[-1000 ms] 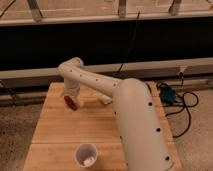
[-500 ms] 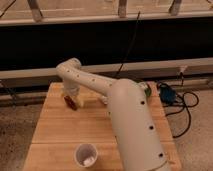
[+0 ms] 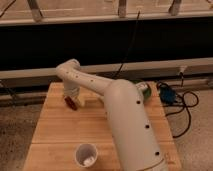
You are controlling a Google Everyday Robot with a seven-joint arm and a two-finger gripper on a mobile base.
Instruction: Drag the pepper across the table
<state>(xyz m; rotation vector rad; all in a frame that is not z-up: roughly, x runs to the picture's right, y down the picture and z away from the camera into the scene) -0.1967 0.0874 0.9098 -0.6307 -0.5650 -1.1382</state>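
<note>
The pepper (image 3: 72, 104) is a small red object lying on the far left part of the light wooden table (image 3: 55, 130). My gripper (image 3: 70, 95) hangs at the end of the white arm, directly above the pepper and touching or nearly touching it. The wrist partly hides its fingers and covers part of the pepper. The arm's thick lower link crosses the right half of the table from the near edge.
A white cup (image 3: 86, 155) stands near the table's front edge, left of the arm. A green object (image 3: 145, 90) sits at the far right corner, partly behind the arm. A blue device (image 3: 167, 95) with black cables lies on the floor to the right.
The arm's thick link has swung a little to the left. The gripper stays over the pepper, which looks unmoved.
</note>
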